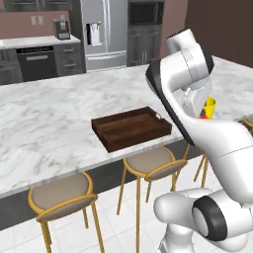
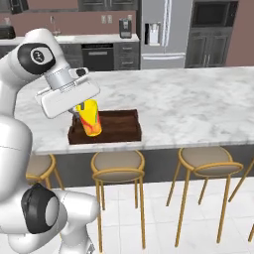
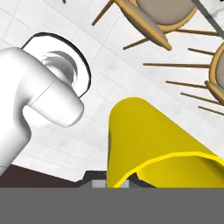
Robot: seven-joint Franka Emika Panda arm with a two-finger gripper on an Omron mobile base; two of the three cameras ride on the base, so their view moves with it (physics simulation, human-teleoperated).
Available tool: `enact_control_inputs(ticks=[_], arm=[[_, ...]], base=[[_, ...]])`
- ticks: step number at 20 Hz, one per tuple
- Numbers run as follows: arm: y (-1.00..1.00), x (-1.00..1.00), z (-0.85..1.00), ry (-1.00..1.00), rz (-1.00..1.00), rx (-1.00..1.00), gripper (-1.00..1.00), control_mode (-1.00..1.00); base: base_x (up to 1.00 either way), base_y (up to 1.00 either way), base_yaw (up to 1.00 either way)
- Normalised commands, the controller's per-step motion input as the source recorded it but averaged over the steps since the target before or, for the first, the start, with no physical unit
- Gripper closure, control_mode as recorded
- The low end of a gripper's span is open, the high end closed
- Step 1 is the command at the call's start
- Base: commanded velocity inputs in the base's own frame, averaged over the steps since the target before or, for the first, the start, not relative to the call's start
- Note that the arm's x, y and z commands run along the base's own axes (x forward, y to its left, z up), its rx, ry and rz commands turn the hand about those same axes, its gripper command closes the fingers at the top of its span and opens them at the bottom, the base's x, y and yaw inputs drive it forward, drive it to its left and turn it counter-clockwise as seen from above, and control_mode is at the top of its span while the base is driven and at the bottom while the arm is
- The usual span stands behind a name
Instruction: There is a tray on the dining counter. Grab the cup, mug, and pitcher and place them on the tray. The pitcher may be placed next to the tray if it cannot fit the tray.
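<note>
the fingers (image 2: 79, 113) are closed on the small bright yellow tapered cup (image 2: 90, 117), the handleless plastic-looking one with a red-orange mark on its side. in the right base view the cup hangs under the white hand, in front of the left end of the dark brown wooden rectangular tray (image 2: 124, 130); whether it is over the tray or short of the edge cannot be told from that angle. in the left base view a sliver of the yellow cup (image 1: 210, 105) shows behind the arm, to the right of the tray (image 1: 129, 127). the hand view looks past the cup (image 3: 153, 144) down at white floor tiles and the round padded stools (image 3: 164, 13), so the cup seems tilted and may be out over the worktop edge.

the step in hand looks like carrying the cup to the tray. to do it well, i would bring the cup upright, move it in over the tray's bare floor clear of the low raised sides and end handle, lower until its base sits flat, then let go.

the long white marble worktop (image 2: 198, 99) with grey veins is smooth and glossy; the tray is matt and grained; the stools (image 2: 118, 166) have thin brass-coloured legs.
</note>
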Motion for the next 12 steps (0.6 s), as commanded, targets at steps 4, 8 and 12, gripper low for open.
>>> enact_control_inputs(ticks=[4,8,12], arm=[[0.0,0.0,0.0,0.0,0.0,0.0,1.0,1.0],[0.0,0.0,0.0,0.0,0.0,0.0,1.0,1.0],[0.0,0.16,0.02,0.0,0.03,0.04,1.0,-1.0]], base=[[0.66,0.0,0.36],[0.68,0.0,0.29],[0.51,0.0,0.12]])
